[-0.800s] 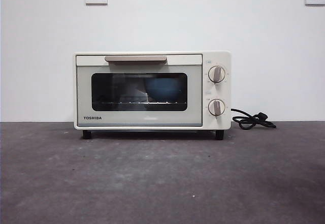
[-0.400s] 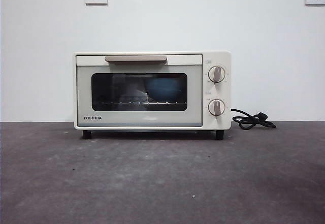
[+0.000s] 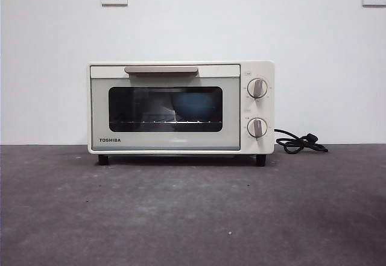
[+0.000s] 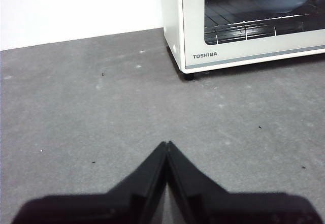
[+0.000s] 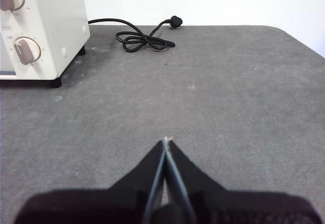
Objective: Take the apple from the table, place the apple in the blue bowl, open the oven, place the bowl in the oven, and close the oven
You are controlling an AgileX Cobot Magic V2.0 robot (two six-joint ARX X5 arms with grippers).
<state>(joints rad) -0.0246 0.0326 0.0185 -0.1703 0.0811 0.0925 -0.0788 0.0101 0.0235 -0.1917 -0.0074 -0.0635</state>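
Wrist views: we see left tool [image 4: 166,145] and right tool [image 5: 166,141] both pinched closed, empty, above bare table [image 3: 193,218]. Oven [image 3: 181,107] door closed, blue bowl [image 3: 195,105] inside behind glass. Apple hidden. Nothing changed since earlier frames.

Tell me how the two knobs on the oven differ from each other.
The upper knob sits high on the oven's cream panel, level with the top of the dark window; the lower knob sits level with the window's bottom. The upper knob's bar leans slightly to one side, the lower knob's stands nearly upright. Both are round, beige-barred and alike in size.
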